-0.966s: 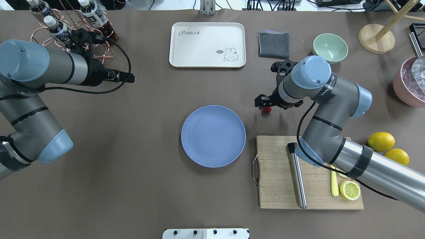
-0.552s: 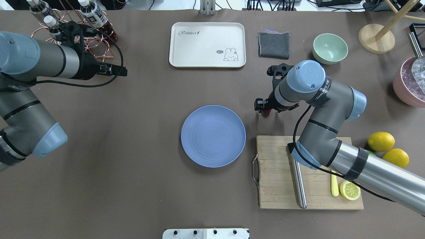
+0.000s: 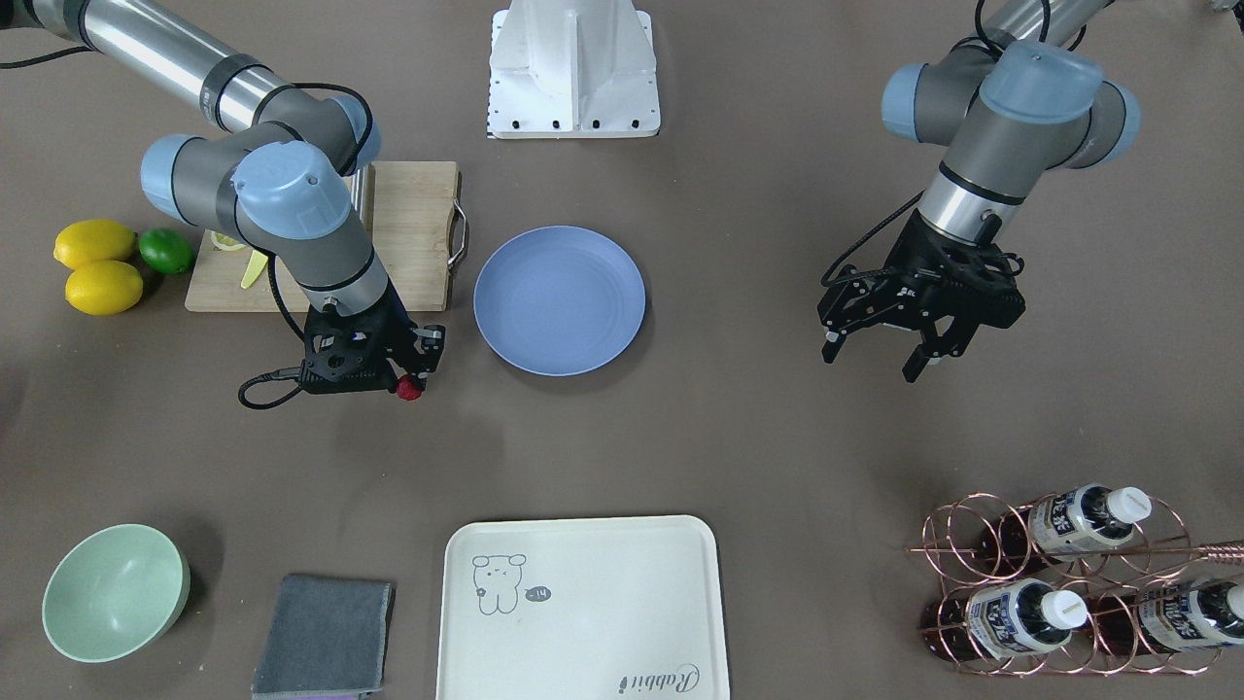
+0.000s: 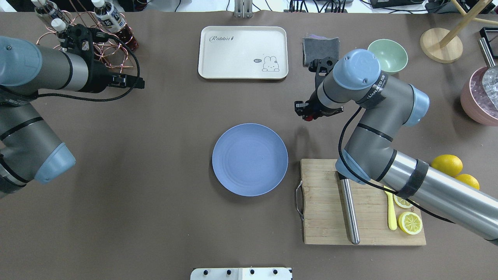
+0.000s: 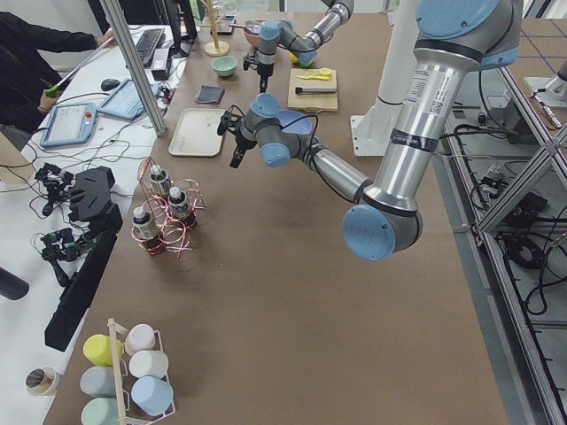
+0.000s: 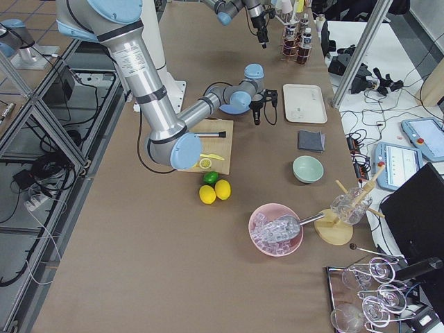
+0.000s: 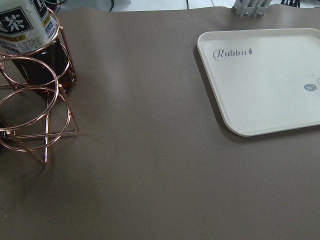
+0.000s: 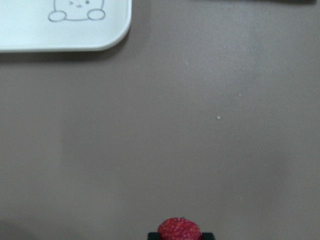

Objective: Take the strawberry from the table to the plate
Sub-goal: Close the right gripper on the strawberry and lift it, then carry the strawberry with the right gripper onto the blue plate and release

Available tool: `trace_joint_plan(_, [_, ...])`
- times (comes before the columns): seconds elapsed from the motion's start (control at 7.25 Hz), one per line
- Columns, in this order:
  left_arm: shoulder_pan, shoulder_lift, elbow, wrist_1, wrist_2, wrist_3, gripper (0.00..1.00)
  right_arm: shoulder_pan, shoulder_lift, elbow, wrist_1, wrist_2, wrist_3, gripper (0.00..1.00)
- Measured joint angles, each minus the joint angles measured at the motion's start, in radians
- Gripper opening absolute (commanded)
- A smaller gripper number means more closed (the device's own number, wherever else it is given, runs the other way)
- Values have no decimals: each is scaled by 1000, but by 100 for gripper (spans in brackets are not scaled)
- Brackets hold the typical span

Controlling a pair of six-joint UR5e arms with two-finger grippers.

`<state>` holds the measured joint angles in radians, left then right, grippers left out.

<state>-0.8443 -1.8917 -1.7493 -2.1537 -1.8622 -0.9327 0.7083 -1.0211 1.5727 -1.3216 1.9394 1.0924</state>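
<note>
Bright, even light from above washes the matte table (image 4: 155, 194), leaving only soft, faint shadows beside the plate (image 4: 249, 159); the fixed views are sharp, the right wrist view slightly soft around the strawberry (image 8: 179, 229).

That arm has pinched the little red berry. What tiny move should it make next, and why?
Probably carry it sideways toward the plate, staying raised. The right gripper has its fingers shut on the strawberry, which seems lifted off the table. The empty plate lies to the robot's left of it, slightly nearer the base.
</note>
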Motion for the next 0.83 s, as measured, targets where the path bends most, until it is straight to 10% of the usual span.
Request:
trace_joint_plan(0.55, [-48,38,0,-9,-35,24,98,-98,116,79,-149,-49,84,0])
trace_joint_plan(0.83, [-128,92,29,3,-195,167,98,-228,135,83,-156,-156,132,0])
